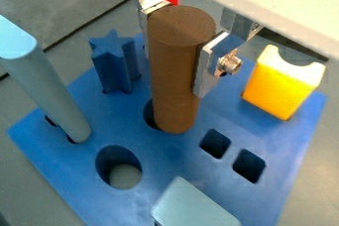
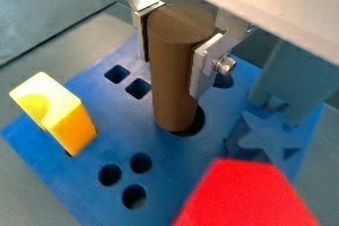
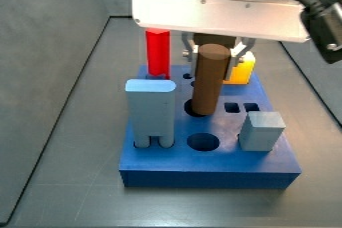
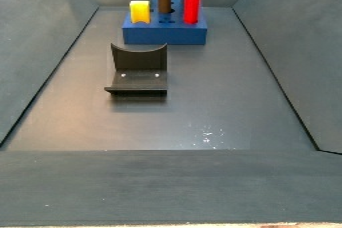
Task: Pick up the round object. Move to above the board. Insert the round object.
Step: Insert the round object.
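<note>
Dark grey floor (image 4: 80, 92), blue board (image 4: 166, 34) sitting on it at the far end, black fixture (image 4: 138, 69) just in front, gripper (image 3: 214, 44) above the board

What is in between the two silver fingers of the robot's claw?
The round object, a tall brown cylinder, stands between the gripper fingers, its bottom at a round hole of the board. Both wrist views show it.
</note>
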